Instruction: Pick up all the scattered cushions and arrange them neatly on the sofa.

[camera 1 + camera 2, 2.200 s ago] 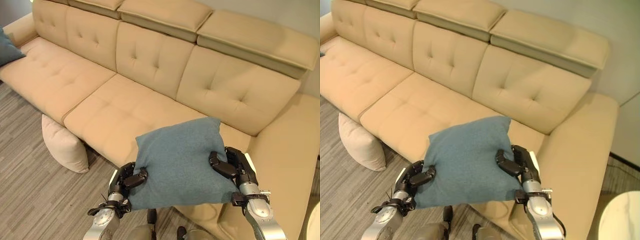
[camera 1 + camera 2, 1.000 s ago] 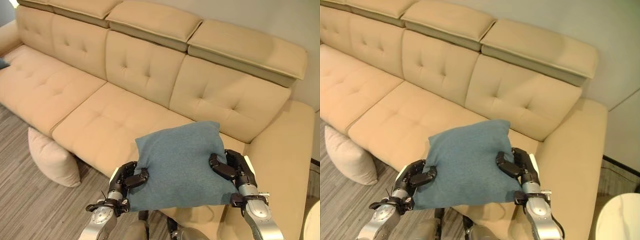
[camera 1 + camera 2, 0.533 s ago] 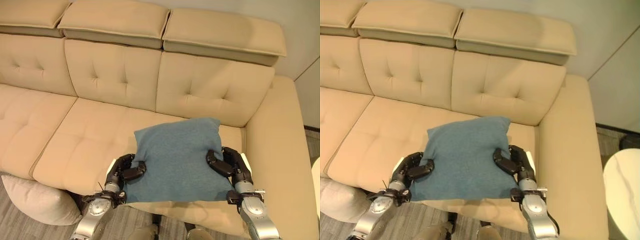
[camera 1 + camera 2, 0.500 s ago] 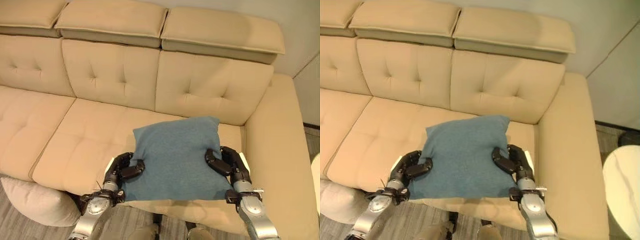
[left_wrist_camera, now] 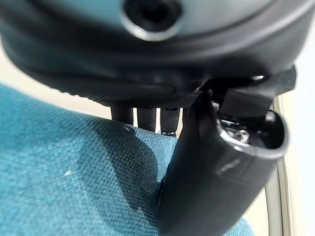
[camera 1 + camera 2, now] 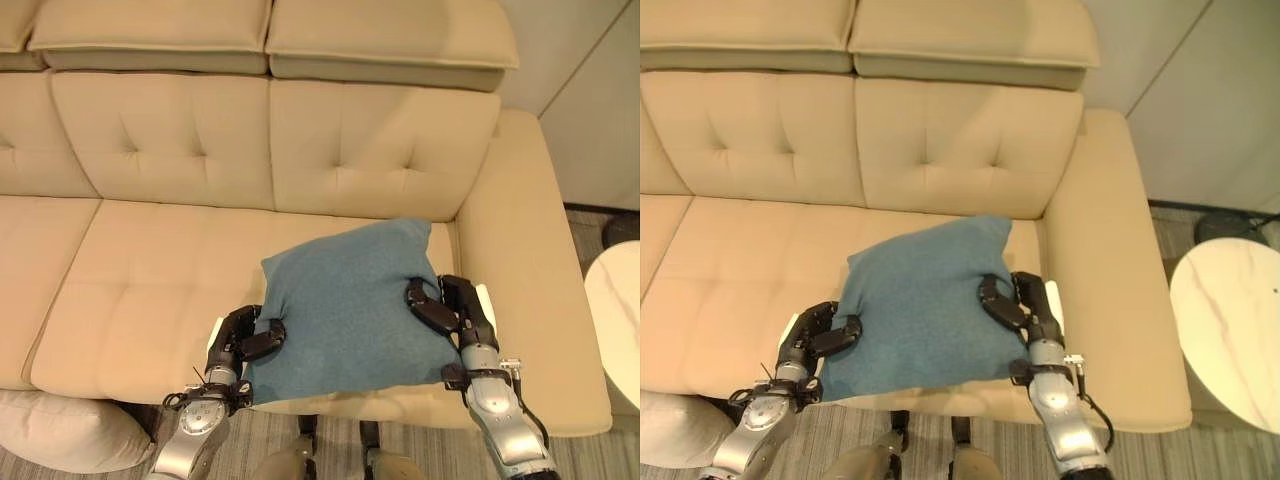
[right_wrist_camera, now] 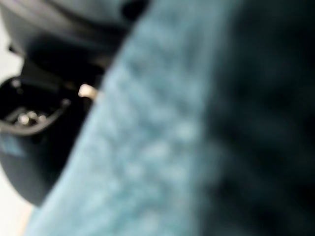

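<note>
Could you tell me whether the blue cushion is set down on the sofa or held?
Held: the left hand and right hand pinch opposite edges of the blue cushion over the sofa seat. Contact underneath cannot be told.

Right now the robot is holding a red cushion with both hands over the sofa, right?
Not quite: the cushion is blue, not red, as the left eye view shows. The left robot hand and right robot hand do grip it over the sofa.

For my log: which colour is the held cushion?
Teal blue cushion, plain; clearest in the left eye view.
</note>
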Motion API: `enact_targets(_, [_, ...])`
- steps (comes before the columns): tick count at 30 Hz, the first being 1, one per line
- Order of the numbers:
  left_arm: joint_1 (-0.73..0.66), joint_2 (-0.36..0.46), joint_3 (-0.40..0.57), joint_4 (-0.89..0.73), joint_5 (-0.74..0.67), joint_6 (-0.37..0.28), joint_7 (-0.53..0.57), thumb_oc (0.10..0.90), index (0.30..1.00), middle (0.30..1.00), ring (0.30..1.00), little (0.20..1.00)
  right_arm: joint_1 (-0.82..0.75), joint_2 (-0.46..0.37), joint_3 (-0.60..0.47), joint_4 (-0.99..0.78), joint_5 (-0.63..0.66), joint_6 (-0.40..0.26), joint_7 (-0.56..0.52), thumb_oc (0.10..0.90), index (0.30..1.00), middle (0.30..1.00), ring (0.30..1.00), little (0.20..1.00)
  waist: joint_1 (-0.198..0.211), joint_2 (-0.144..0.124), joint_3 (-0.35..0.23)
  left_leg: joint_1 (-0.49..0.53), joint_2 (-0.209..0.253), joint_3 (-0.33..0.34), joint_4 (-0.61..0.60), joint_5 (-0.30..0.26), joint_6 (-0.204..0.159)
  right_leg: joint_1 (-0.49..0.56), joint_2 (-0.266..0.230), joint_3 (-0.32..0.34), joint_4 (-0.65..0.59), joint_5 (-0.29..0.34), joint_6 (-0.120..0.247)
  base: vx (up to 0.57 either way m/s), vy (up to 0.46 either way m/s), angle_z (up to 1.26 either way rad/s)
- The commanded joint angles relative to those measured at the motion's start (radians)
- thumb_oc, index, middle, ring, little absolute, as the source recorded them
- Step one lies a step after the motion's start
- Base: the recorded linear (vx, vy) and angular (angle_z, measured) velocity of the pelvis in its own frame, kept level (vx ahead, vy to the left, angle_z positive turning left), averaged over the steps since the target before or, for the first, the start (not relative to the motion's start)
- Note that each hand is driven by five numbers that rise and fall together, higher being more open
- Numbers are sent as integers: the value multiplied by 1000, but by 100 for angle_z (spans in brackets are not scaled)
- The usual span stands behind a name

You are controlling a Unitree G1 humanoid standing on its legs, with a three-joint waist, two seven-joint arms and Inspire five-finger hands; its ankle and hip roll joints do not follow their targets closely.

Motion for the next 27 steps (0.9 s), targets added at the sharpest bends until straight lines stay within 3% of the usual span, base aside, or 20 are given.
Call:
enact_targets(1, [-190, -52, -13, -227, 81, -243, 31, 400, 300, 300, 300, 300, -169, -42, 27, -183, -94, -165, -90, 400, 300, 300, 300, 300, 10, 23, -110, -16, 1, -31, 0, -124, -11, -36, 39, -17, 35, -65, 1, 0, 0, 0])
enact_targets(6, [-310, -50, -12, -282, 142, -277, 106, 400, 300, 300, 300, 300, -239, -65, 23, -216, -141, -170, -152, 400, 300, 300, 300, 300, -1, 36, -108, -16, 1, -41, 0, -127, -13, -29, 48, -3, 14, -67, -7, 14, -5, 0])
enact_targets(13, [-442, -38, 20, -388, 260, -315, 236, 400, 300, 300, 300, 300, -312, -69, -2, -335, -219, -201, -238, 400, 300, 300, 300, 300, -12, 29, -120, 43, 4, -46, 0, -152, -18, 43, 48, 6, -20, -78, -11, 65, -15, 0])
enact_targets(16, [-542, -37, -10, -340, 274, -306, 268, 400, 300, 300, 300, 300, -384, -79, 17, -307, -252, -180, -288, 400, 300, 300, 300, 300, -13, 30, -119, 53, 5, -48, 0, -157, -21, 51, 45, 4, -21, -83, -7, 46, -11, 0])
enact_targets(21, [-777, -37, -101, -133, 297, -276, 316, 400, 300, 300, 300, 300, -613, -120, 90, -132, -289, -109, -382, 400, 300, 300, 300, 300, -14, 31, -95, 14, 2, -52, 0, -146, -26, 8, 45, 2, -21, -70, 3, -94, -9, 2])
enact_targets(22, [-832, -41, -126, -77, 297, -270, 325, 400, 300, 300, 300, 300, -680, -134, 113, -75, -282, -94, -401, 400, 300, 300, 300, 300, -14, 31, -88, -4, 1, -52, 0, -141, -27, -11, 46, 4, -21, -64, 4, -212, -12, 7])
enact_targets(23, [-975, -42, -188, 69, 288, -247, 344, 400, 300, 300, 300, 300, -844, -160, 174, 65, -253, -67, -436, 400, 300, 300, 300, 300, -12, 27, -64, -56, -3, -52, 0, -122, -32, -64, 49, 8, -21, -42, 11, -213, -12, 9])
enact_targets(27, [-1178, -58, -241, 283, 261, -227, 366, 400, 300, 300, 300, 300, -1066, -165, 247, 275, -193, -33, -478, 400, 300, 300, 300, 300, -6, 20, -45, -139, -9, -55, 0, -89, -43, -149, 64, 9, -21, -10, 19, -136, -36, -2])
